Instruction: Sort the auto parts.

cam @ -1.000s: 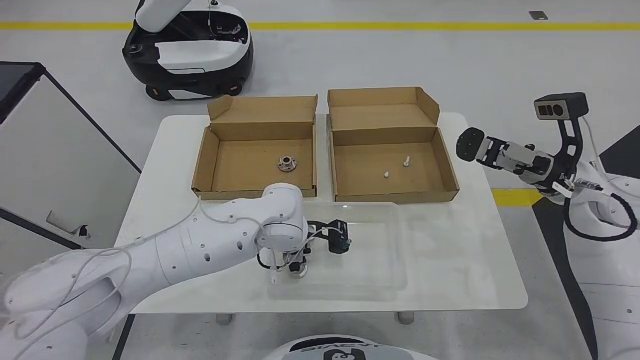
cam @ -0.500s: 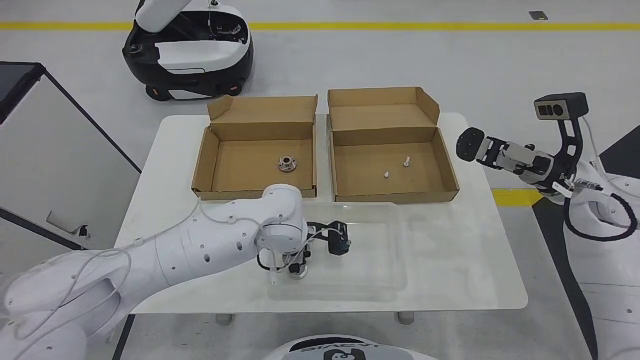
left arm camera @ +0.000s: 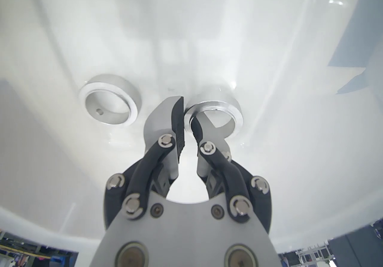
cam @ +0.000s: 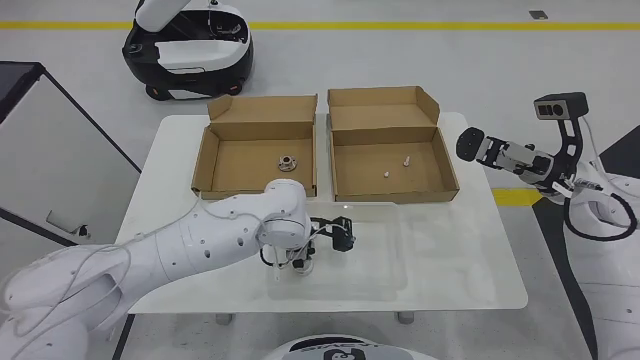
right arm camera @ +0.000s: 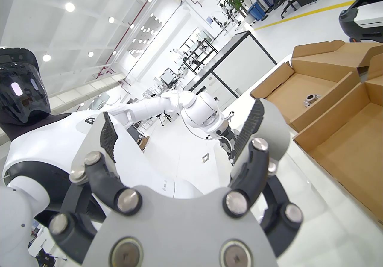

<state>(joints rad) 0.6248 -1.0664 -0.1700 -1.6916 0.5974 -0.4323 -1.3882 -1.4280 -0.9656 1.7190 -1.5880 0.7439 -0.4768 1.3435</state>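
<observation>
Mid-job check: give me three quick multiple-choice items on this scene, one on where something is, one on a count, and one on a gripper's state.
1. Where is the left gripper?
A. in the tray
B. in a box
C. on a box flap

2. How many parts lie in the right box?
A. one
B. two
C. four

3. The left gripper is:
A. wide open
B. shut on a ring
C. shut on nothing

Answers:
1 A, it is down inside the clear tray.
2 B, two small parts lie on its floor.
3 B, its fingers pinch the ring's wall, one inside and one outside.
</observation>
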